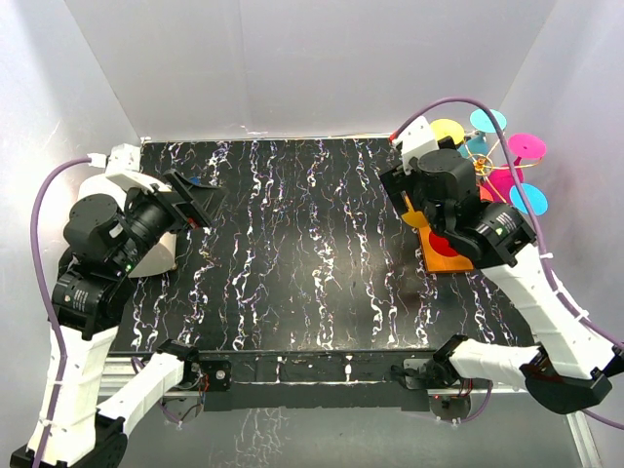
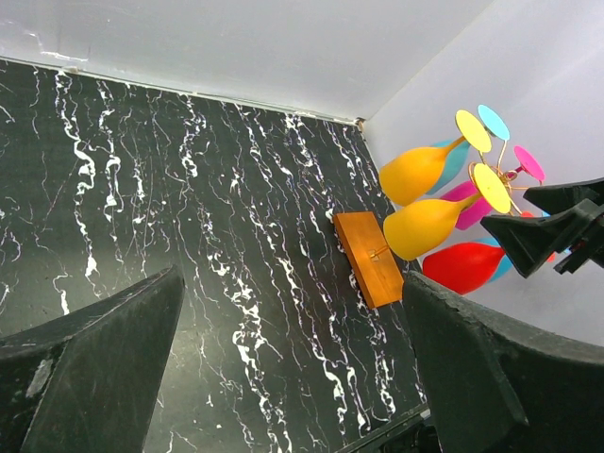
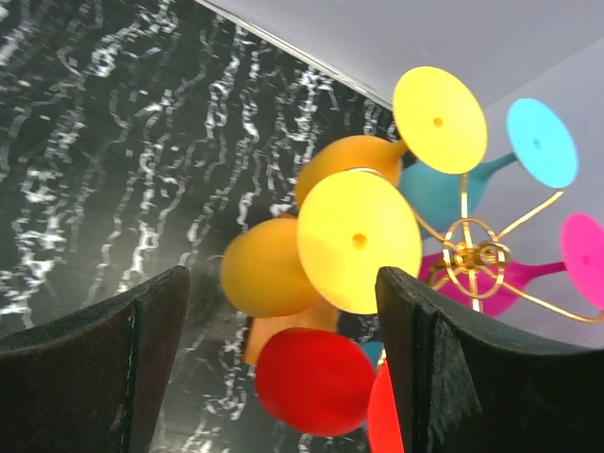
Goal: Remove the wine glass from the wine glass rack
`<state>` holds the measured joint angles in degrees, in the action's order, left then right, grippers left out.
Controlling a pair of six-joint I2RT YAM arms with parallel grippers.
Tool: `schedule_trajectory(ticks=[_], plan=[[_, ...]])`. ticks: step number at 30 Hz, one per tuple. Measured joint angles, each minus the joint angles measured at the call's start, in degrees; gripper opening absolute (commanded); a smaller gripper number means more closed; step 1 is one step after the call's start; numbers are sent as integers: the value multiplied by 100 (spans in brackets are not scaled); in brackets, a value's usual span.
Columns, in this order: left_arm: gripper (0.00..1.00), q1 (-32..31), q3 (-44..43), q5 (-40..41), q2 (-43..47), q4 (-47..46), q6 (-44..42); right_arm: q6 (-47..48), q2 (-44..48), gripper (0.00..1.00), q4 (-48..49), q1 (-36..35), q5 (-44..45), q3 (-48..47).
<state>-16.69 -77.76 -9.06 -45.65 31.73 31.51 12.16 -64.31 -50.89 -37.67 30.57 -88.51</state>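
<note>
Black stone-look tabletop (image 1: pixel 312 273), glossy and streaked with white veins, fills the top view, boxed in by plain matte white walls (image 1: pixel 292 58). At its right edge stands the wine glass rack (image 1: pixel 441 258), a flat orange base plate under thin gold wire, with round glass feet in yellow, cyan and magenta fanned out above it. The right gripper (image 1: pixel 408 195) hangs over the rack's left side, while the left gripper (image 1: pixel 195 203) hovers over the table's left part, well apart from the rack. From the left wrist, that gripper's two dark wedge fingers (image 2: pixel 104 368) stand wide with only bare table between them. Beyond them the rectangular base lies flat near the corner of the walls. Smooth opaque glasses hang from the hooks by their feet, bowls toward the base: the yellow wine glass (image 2: pixel 429 226) in front, a second yellow one (image 2: pixel 420 173), a red glass (image 2: pixel 464 267), and cyan and magenta behind. The right gripper's black fingers (image 2: pixel 533 234) reach in just beside the red bowl. From the right wrist, rough-edged black pads (image 3: pixel 104 377) frame the yellow wine glass, its flat disc foot facing the camera and its rounded bowl behind. The jaws stand apart, and whether either touches the glass cannot be told. Curled gold loops (image 3: pixel 472 255) carry the stems at right.
</note>
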Motion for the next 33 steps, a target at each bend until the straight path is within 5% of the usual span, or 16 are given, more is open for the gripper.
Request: schedule_trajectory(ticks=[33], plan=[[99,0,72,-146,-199,-48,2,1370,-616,42,267,-168,1644,330]])
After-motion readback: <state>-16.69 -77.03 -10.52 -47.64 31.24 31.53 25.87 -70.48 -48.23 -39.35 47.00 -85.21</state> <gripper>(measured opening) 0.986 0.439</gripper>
